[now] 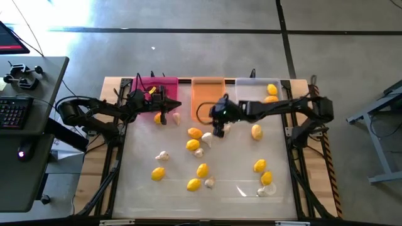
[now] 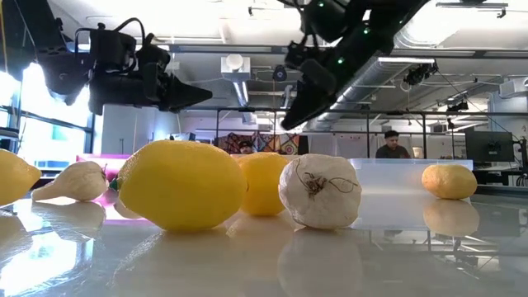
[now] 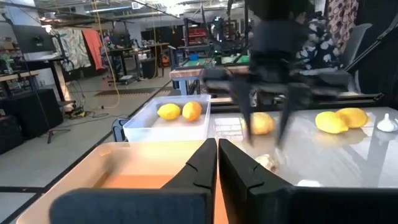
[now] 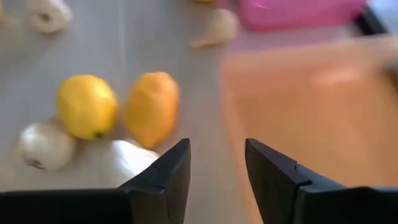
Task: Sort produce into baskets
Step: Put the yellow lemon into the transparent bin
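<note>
Yellow lemons (image 1: 192, 145) and whitish garlic bulbs (image 1: 162, 155) lie scattered on the white tabletop. At the far edge stand a pink basket (image 1: 164, 82), an orange basket (image 1: 208, 88) and a clear basket (image 1: 251, 91); the clear one holds two lemons (image 1: 272, 90). My left gripper (image 1: 178, 104) hovers level at the pink basket's near edge, shut and holding nothing (image 3: 216, 142). My right gripper (image 1: 218, 130) slants down over the table just in front of the orange basket. It is open, with nothing between its fingers (image 4: 217, 146), and a garlic bulb (image 4: 134, 158) lies just beside them.
A lemon (image 1: 158, 117) and a garlic bulb (image 1: 176, 117) lie below my left gripper. A garlic bulb lies near the front right. A desk with a keyboard (image 1: 16, 113) stands left of the table. A person (image 2: 394, 145) sits in the room beyond.
</note>
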Motion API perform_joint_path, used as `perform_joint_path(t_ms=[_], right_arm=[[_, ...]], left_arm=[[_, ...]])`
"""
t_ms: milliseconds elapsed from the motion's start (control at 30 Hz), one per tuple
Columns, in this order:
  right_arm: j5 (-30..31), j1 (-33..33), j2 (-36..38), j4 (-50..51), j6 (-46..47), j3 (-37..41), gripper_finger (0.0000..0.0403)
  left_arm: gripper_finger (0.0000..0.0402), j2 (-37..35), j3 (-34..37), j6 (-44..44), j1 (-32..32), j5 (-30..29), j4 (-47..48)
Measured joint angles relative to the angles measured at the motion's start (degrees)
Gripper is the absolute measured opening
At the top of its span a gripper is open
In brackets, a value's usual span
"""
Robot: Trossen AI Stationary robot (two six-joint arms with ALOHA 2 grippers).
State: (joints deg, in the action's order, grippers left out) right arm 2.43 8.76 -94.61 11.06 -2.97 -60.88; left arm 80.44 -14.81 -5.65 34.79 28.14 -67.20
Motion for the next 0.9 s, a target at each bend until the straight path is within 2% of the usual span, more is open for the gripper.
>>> perform_joint_path(t_ms=[167, 400, 500, 900], right_arm=[[-0.2, -3.1, -4.8, -2.7, 3.6, -2.1, 0.0161], [-5.5, -3.5, -9.9, -5.7, 7.4, -4.9, 0.024], [-5.7, -3.4, -12.4, -6.4, 7.5, -6.2, 0.0264], [-4.8, -3.1, -20.3, -6.1, 5.6, -11.4, 0.0266]], left_arm=[[0.0003, 0.0, 0.0, 0.0, 0.0, 0.0, 0.0], [0.0003, 0.0, 0.0, 0.0, 0.0, -0.1, 0.1], [0.0003, 0.0, 0.0, 0.0, 0.0, -0.1, 0.5], [0.0003, 0.0, 0.0, 0.0, 0.0, -0.2, 1.5]])
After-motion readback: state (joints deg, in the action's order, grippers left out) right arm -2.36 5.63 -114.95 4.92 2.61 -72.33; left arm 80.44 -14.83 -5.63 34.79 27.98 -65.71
